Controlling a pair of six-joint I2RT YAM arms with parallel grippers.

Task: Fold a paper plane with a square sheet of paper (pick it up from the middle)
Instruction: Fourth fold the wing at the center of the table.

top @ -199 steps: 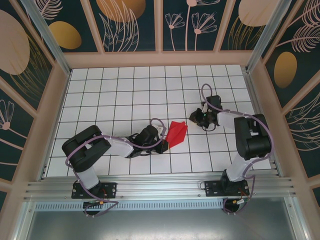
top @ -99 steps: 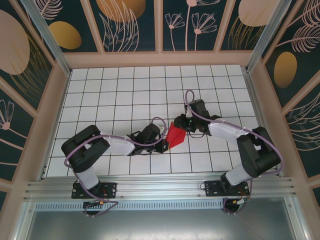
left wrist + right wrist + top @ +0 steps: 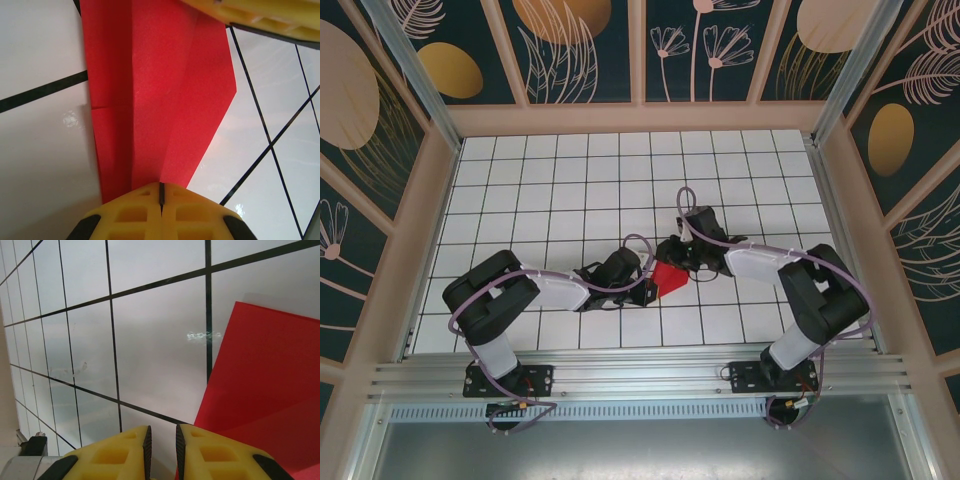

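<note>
The square sheet of paper [image 3: 669,278] is bright red and folded into a creased, pointed shape on the white tiles. In the left wrist view the paper [image 3: 165,100] runs up from my left gripper [image 3: 161,189], which is shut on its near end along a crease. In the top view my left gripper [image 3: 648,284] lies low at the paper's left side. My right gripper [image 3: 678,256] hovers at the paper's far right edge. Its yellow fingers [image 3: 125,450] stand slightly open with bare tile between them, and the paper [image 3: 265,390] lies just to their right.
The white tiled floor [image 3: 570,190] with black grid lines stretches to the back and left. Wooden-framed patterned walls [image 3: 640,110] enclose it on three sides. The right arm's elbow [image 3: 820,290] sits at the right, the left arm's [image 3: 490,300] at the left.
The right arm has swung left from about a tile away to the paper's far right edge. The left gripper has stayed shut on the paper, which looks drawn in slightly.
</note>
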